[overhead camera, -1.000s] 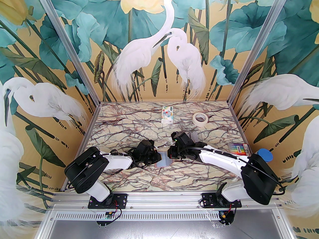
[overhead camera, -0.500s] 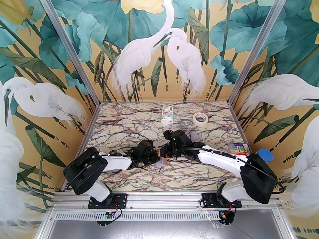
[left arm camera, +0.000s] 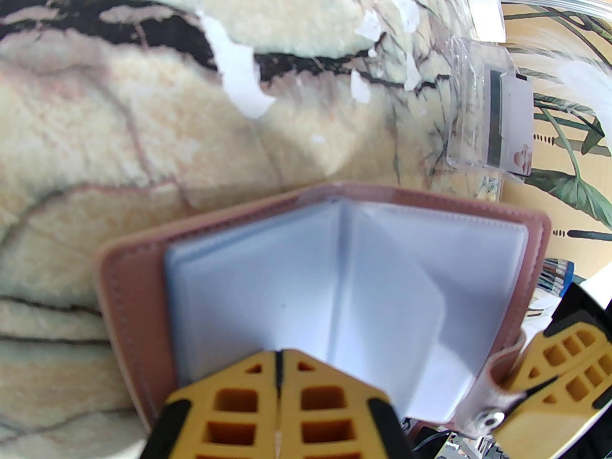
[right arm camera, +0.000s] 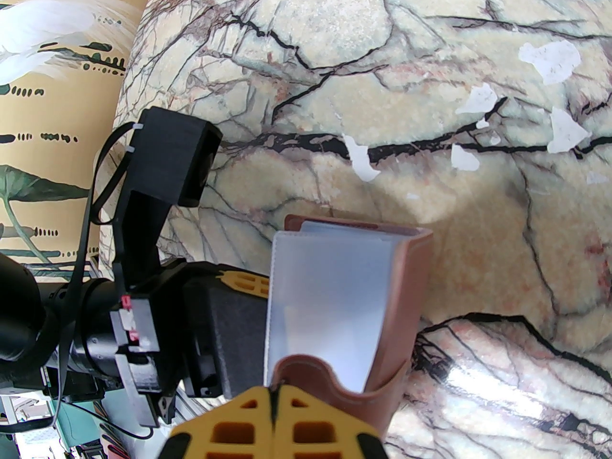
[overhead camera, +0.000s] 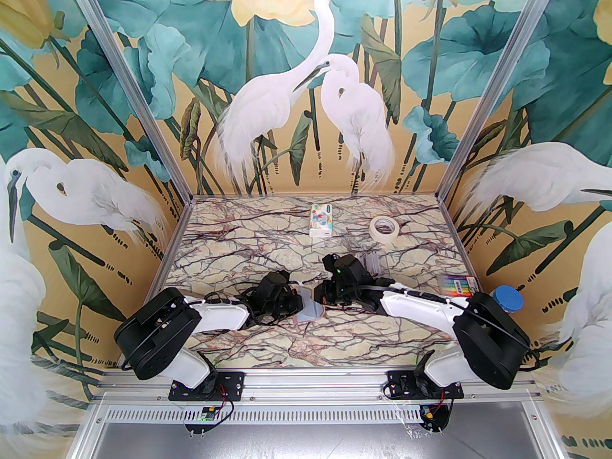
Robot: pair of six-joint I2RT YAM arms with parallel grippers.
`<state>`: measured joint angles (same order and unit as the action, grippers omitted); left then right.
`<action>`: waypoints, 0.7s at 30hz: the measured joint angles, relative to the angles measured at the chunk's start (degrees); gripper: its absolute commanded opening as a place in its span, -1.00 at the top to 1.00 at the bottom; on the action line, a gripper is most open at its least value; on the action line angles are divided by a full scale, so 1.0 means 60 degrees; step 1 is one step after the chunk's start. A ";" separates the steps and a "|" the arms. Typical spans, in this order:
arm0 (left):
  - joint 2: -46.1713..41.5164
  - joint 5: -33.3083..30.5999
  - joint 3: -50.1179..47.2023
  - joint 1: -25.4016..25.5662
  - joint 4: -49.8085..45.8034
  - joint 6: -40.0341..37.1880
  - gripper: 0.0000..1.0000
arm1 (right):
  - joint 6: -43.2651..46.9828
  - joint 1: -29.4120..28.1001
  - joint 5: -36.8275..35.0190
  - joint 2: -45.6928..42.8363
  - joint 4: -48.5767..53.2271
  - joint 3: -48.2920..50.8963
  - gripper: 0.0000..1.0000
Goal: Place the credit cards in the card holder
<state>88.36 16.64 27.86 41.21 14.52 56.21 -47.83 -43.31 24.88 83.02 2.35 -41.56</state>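
The left claw [left arm camera: 278, 356] and right claw [right arm camera: 274, 392] are both clenching the card holder [left arm camera: 267, 280], spreading it open for loading.

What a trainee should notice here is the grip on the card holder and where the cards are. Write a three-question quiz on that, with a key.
1. True or false: the card holder lies closed on the table.
2. The right gripper is shut on which part of the card holder? A: its snap tab. B: a pale inner sleeve. C: nothing at all.
3. Fill in: the credit cards sit in the ___, not yet in the card holder.

Key: 1 false, it is spread open. 2 A. 3 clear plastic box.
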 measured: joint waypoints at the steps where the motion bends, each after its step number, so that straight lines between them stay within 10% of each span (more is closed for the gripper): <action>1: -0.0022 0.0000 0.0000 0.0000 -0.0011 -0.0015 0.79 | 0.0004 0.0000 0.0084 -0.0087 0.0018 -0.0004 1.00; 13: -0.2044 -0.0630 -0.0175 -0.0073 -0.2692 -0.0324 0.22 | 0.0189 -0.0004 0.0328 -0.1078 0.0838 -0.0433 1.00; 21: -0.3406 -0.1035 -0.0171 -0.0117 -0.4444 -0.0685 0.41 | 0.0189 -0.0004 0.0350 -0.1075 0.0856 -0.0433 1.00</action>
<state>67.92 10.44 26.83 40.51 -12.14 52.10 -46.70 -43.33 26.98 76.58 7.49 -44.16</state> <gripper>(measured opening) 0.340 0.031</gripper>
